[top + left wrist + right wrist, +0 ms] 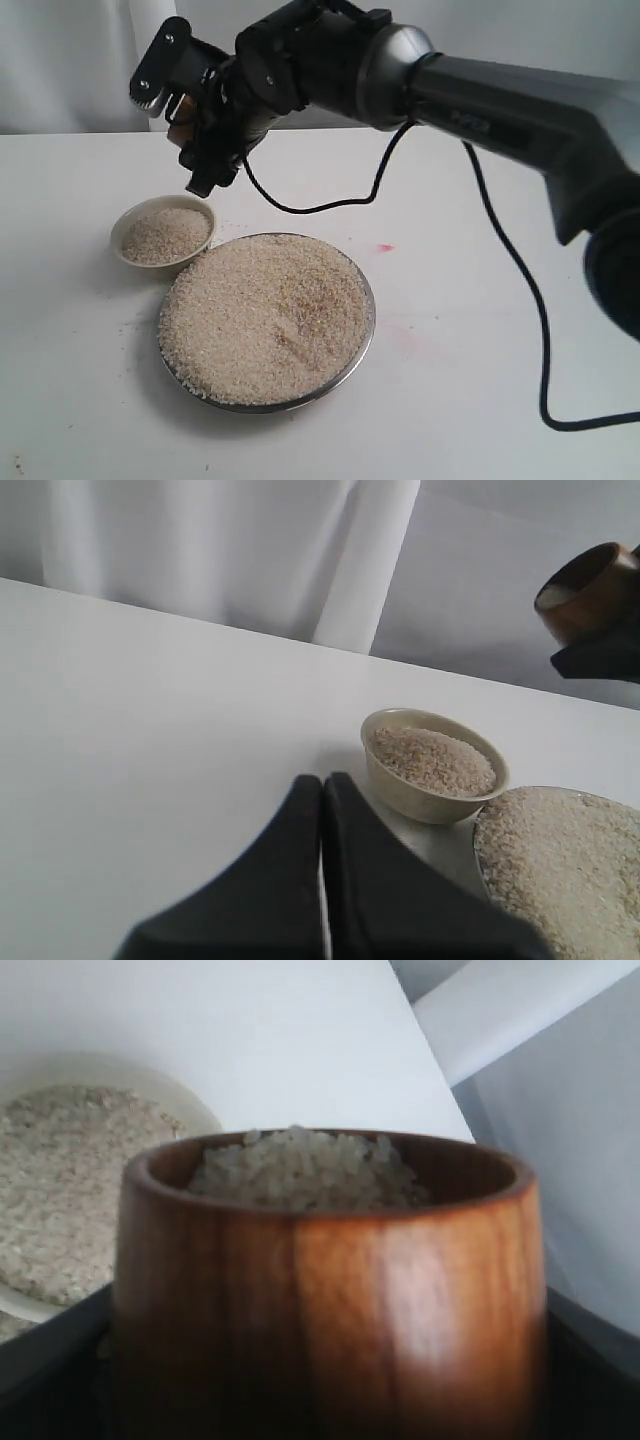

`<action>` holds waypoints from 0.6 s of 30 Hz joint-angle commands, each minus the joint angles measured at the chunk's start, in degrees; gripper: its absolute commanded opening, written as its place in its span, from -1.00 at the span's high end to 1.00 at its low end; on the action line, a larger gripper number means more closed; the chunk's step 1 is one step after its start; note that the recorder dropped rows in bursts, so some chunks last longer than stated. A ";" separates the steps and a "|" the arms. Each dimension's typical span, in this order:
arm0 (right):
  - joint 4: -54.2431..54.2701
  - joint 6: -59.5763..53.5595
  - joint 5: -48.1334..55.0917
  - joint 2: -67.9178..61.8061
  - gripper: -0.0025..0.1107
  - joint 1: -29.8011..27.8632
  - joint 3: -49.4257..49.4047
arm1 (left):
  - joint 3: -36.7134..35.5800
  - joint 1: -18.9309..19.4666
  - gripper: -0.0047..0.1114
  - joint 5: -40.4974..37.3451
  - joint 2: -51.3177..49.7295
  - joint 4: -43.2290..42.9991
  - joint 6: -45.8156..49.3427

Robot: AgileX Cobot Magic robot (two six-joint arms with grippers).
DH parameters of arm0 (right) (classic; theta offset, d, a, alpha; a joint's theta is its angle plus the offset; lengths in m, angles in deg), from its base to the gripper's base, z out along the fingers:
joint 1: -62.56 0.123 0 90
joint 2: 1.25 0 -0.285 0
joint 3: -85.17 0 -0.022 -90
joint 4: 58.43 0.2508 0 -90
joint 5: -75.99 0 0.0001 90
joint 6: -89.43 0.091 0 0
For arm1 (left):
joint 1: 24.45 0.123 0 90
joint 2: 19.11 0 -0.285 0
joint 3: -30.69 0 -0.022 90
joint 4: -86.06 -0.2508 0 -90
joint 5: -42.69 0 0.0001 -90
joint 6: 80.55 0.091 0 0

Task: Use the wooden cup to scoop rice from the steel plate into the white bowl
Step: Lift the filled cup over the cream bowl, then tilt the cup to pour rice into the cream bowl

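The wooden cup (181, 107) hangs above and just behind the white bowl (122, 232), with my right gripper (176, 125) shut on it after reaching across to the left. In the right wrist view the cup (330, 1290) stands upright and is heaped with rice (305, 1170), and dark fingers (45, 1365) flank its sides. The bowl holds rice (165, 235). The steel plate (369, 300) beside it carries a broad mound of rice (265, 315). My left gripper (322, 780) is shut and empty, well above the table near the bowl (420, 795). The cup (590, 590) also shows there.
A black cable (520, 290) trails from the right arm across the table's right side. A pink stain (385, 247) marks the white tabletop behind the plate. A few loose grains lie around the bowl and plate. White curtains (250, 550) hang behind the table.
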 commanded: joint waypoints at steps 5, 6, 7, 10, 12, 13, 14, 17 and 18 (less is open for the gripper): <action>-8.76 0.80 8.22 -9.04 0.96 2.07 14.14 | 0.04 -0.37 0.92 0.63 0.14 0.19 -0.21; -9.27 0.80 8.92 -10.07 0.96 2.51 15.35 | 0.04 -0.37 0.92 0.63 0.14 0.19 -0.21; -10.01 0.80 9.70 -11.01 0.96 2.74 16.68 | 0.04 -0.37 0.92 0.63 0.14 0.19 -0.21; -14.25 0.69 11.94 -13.42 0.96 3.92 19.97 | 0.04 -0.37 0.92 0.63 0.14 0.19 -0.21; -18.31 0.21 13.16 -14.96 0.96 4.89 21.48 | 0.04 -0.37 0.92 0.63 0.14 0.19 -0.21; -19.54 0.12 13.40 -15.39 0.96 5.38 21.76 | 0.04 -0.37 0.92 0.63 0.14 0.19 -0.21; -21.11 0.12 13.50 -15.86 0.96 5.77 21.90 | 0.04 -0.37 0.92 0.63 0.14 0.19 -0.21; -22.17 -0.10 13.25 -16.75 0.96 6.62 21.90 | 0.04 -0.37 0.92 0.63 0.14 0.19 -0.21; -22.74 -0.10 13.25 -17.04 0.96 6.73 21.90 | 0.04 -0.37 0.92 0.63 0.14 0.19 -0.21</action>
